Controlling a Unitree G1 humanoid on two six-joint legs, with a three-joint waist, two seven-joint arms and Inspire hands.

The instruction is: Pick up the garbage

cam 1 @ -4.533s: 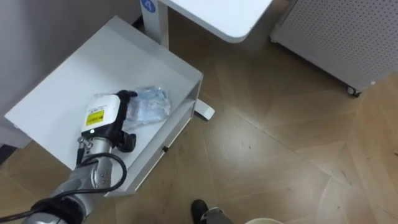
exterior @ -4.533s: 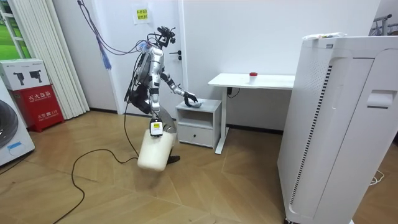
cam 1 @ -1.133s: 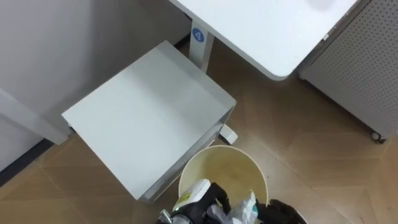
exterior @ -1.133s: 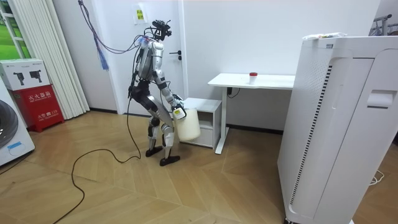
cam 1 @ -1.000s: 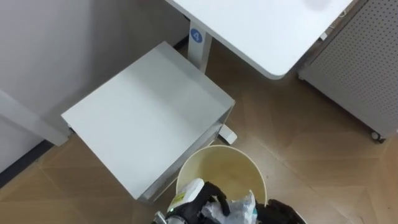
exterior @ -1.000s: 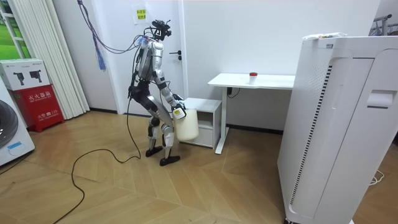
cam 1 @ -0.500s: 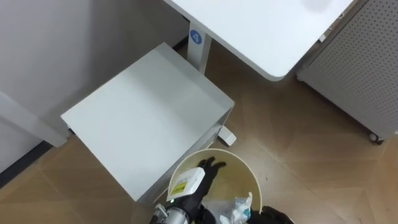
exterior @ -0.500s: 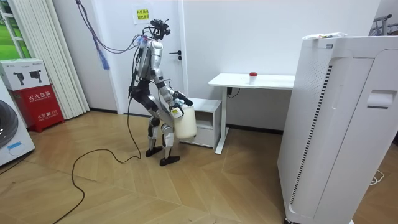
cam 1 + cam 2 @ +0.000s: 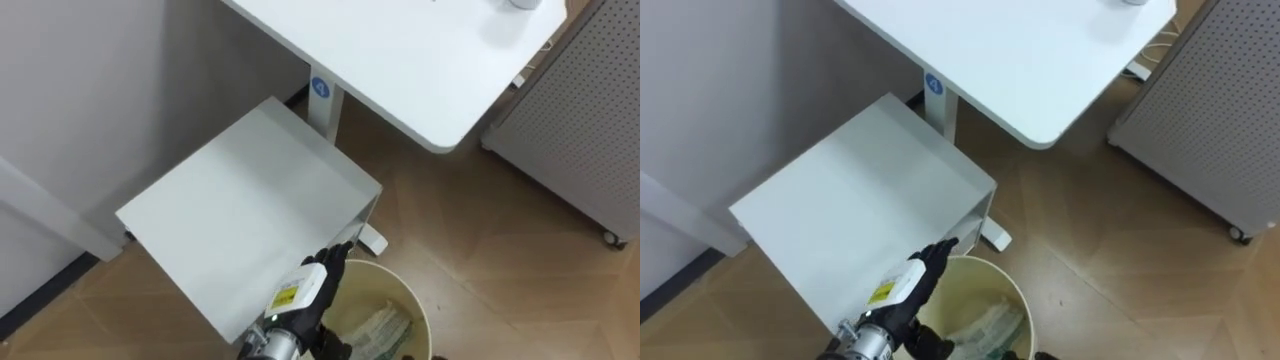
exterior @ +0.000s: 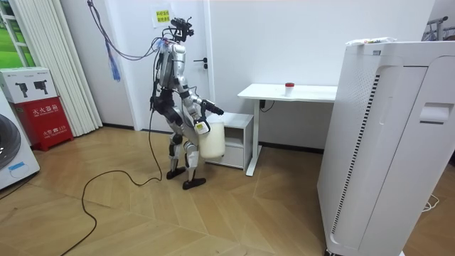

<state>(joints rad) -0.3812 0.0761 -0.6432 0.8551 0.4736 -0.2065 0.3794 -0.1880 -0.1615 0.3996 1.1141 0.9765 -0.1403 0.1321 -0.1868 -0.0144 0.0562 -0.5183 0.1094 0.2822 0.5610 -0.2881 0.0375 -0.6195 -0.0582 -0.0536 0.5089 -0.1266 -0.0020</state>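
The left robot hand [image 9: 315, 283] reaches over the near rim of a cream bin [image 9: 390, 285], fingers straight and spread, holding nothing. The garbage [image 9: 378, 326], which looks like crumpled clear plastic, lies inside the bin, just below that hand. In the room view the right robot hand [image 10: 202, 129] is at the bin's side; its grip is too small to tell. A grey cabinet [image 9: 245, 215] stands just beside the bin, a white tabletop [image 9: 400, 55] beyond it. Wood floor [image 9: 500, 270] surrounds the bin.
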